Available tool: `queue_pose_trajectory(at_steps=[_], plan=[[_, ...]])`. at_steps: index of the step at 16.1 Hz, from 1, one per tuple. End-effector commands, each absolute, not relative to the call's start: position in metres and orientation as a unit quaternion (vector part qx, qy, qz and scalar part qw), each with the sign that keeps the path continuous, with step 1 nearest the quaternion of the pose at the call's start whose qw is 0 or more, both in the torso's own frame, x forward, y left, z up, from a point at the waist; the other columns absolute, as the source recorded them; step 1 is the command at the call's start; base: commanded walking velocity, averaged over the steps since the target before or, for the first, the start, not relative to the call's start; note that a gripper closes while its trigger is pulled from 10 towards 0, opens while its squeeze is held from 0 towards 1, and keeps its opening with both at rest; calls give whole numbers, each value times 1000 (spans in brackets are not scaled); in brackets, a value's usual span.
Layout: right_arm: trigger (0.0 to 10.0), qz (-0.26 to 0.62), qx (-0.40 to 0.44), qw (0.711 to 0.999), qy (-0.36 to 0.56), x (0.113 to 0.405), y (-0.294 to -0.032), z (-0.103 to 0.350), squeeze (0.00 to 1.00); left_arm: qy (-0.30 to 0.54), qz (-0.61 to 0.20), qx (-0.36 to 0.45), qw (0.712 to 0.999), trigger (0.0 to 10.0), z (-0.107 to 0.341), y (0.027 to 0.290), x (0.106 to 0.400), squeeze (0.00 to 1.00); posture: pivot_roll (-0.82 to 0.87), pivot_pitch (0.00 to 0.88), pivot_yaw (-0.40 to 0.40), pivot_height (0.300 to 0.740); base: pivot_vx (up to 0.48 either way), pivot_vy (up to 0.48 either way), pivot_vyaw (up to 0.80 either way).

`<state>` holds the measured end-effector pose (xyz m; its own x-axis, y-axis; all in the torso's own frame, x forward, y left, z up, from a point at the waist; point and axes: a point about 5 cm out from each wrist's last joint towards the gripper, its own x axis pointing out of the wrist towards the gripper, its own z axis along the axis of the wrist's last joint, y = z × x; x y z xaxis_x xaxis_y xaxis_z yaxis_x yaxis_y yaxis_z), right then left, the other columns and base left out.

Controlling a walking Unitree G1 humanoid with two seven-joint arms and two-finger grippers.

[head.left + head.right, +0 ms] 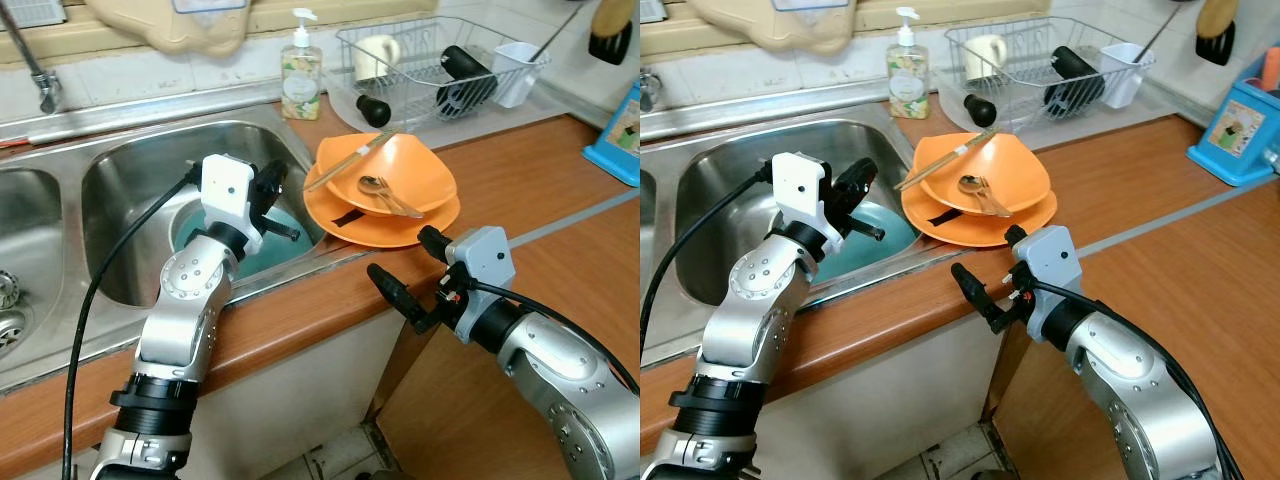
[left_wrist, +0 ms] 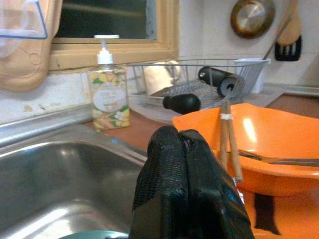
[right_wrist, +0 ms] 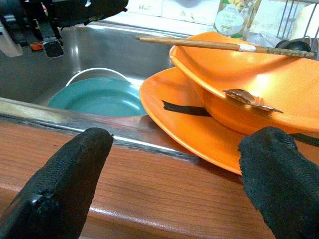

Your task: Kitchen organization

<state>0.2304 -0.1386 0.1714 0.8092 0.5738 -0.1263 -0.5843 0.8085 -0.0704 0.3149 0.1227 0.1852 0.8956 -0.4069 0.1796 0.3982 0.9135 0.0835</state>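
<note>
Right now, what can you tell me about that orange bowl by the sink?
The glossy, squarish orange bowl, plastic by its look, sits upright on a wider orange plate on the wooden counter, right of the steel sink. A pair of wooden chopsticks lies across its rim, and a metal spoon rests inside. A dark strip lies on the plate beneath it. Neither gripper touches it.

one orange plate [image 1: 372,228], one orange bowl [image 1: 415,168], one teal plate [image 3: 99,97], one spoon [image 1: 385,194], one pair of chopsticks [image 1: 350,158], one soap bottle [image 1: 301,72], one dish rack [image 1: 440,70]
</note>
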Motion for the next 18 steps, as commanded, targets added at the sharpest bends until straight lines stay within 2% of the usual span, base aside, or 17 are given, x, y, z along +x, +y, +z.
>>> queue_pose_trajectory(at_steps=[1,2,3,7,16,17,18], plan=[[10000,305,-57,950,41,232,-138,174,506,-103,-221,19,970,4392,189,118,313,0,-142,0,8,740,0,0,0],[10000,304,-57,950,40,232,-138,175,502,-105,-227,6,968,10000,189,115,312,0,-146,0,13,740,0,0,0],[10000,303,-57,950,40,232,-138,175,506,-103,-244,0,964,10000,189,113,310,1000,-147,0,14,740,0,0,0],[10000,302,-61,950,41,233,-139,175,506,-83,-278,74,954,10000,181,115,311,1000,-146,0,17,740,0,0,0],[10000,312,-65,947,40,237,-136,175,506,-64,-296,81,950,10000,180,114,328,1000,-144,0,9,740,0,0,0],[10000,312,-64,947,40,238,-136,175,482,-64,-294,82,950,10000,181,115,331,914,-144,0,9,740,0,0,0],[10000,311,-64,948,40,238,-136,175,459,-62,-298,78,949,10000,182,114,332,349,-144,0,9,740,0,0,0]])
